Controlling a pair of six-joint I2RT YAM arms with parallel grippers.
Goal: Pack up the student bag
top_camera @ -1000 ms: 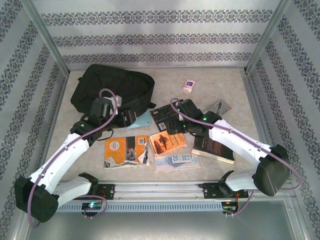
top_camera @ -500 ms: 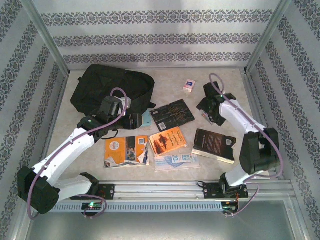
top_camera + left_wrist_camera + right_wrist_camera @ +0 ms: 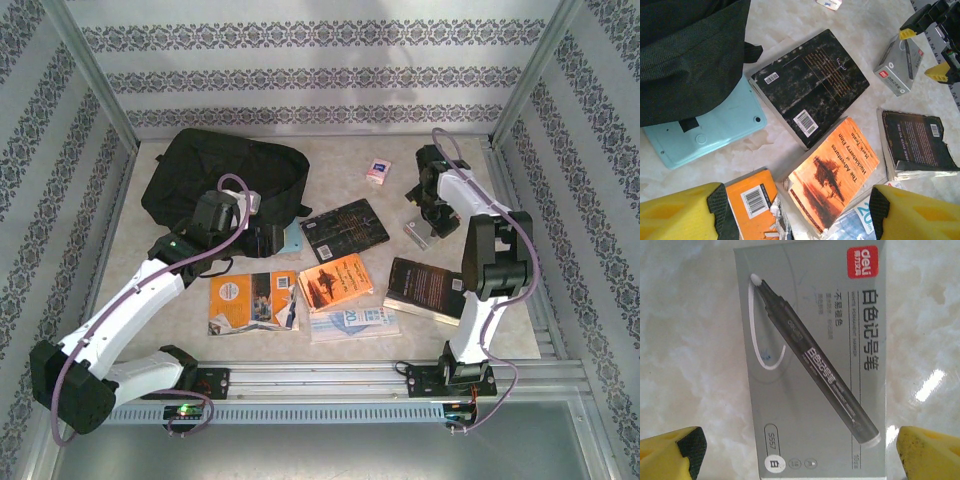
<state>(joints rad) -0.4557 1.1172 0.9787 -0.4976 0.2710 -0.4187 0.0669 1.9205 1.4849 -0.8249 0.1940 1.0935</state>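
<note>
Marble-look tabletop, patterned walls all round.

Top view: the student bag [image 3: 215, 175] lies at the far left, with the books outside it. A second ago the right gripper [image 3: 428, 215] was over the black book [image 3: 345, 228], just right of the student bag. It has since swung well off to the bag's right and now sits above the grey marker box [image 3: 420, 233]. The left gripper [image 3: 268, 240] has barely shifted. It's parked at the bag's near-right corner, and its jaws widened over that second.

Left wrist view: the left gripper [image 3: 797, 210] is spread wide and holds nothing. The edge of the student bag [image 3: 690, 55] overlaps a teal case [image 3: 705, 132]. The black book lies just right of that and the orange book [image 3: 832, 172] nearer, both loose on the table.

Right wrist view: the right gripper [image 3: 797, 450] is fully spread, with its yellow pads [image 3: 920, 450] either side of the marker box [image 3: 810, 365], not closed on it.

My read: the right arm has left the black book beside the bag and switched to the marker box. Next comes a pinch, then a long carry back to the bag. Packing looks barely started, and I can't tell whether the bag is unzipped.
</note>
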